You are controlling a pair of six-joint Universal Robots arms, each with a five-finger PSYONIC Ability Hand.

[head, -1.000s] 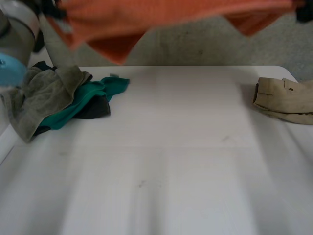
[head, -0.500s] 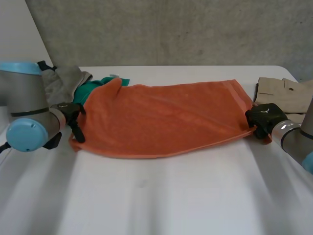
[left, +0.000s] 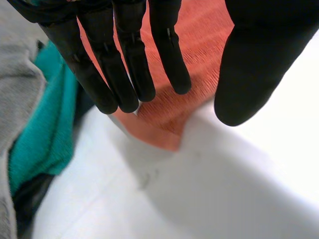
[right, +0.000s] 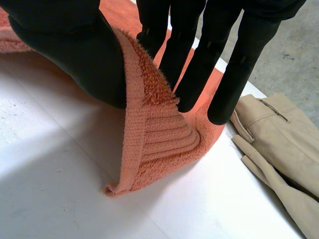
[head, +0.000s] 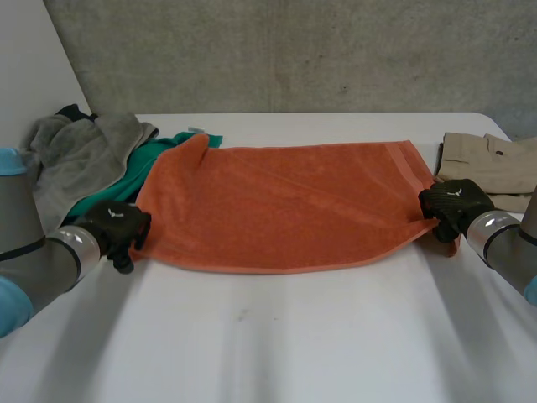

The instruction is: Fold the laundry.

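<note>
An orange towel [head: 285,201] lies spread flat across the middle of the white table [head: 294,336]. My left hand [head: 117,227] hovers just off the towel's near left corner [left: 164,127], its fingers [left: 124,59] straight and the thumb held apart, holding nothing. My right hand [head: 453,201] is at the towel's near right corner. There its thumb [right: 75,55] and fingers pinch the raised towel edge [right: 159,129] between them.
A pile of laundry sits at the back left: a grey cloth [head: 75,159] over a teal one [head: 168,159], the teal cloth [left: 40,134] lying close beside my left hand. Folded beige trousers [head: 495,168] lie at the right edge, right beside the right hand [right: 279,144].
The towel came down from the air and now lies flat. My left hand let go of its corner and drew back toward the near side. The right hand keeps its pinch.
</note>
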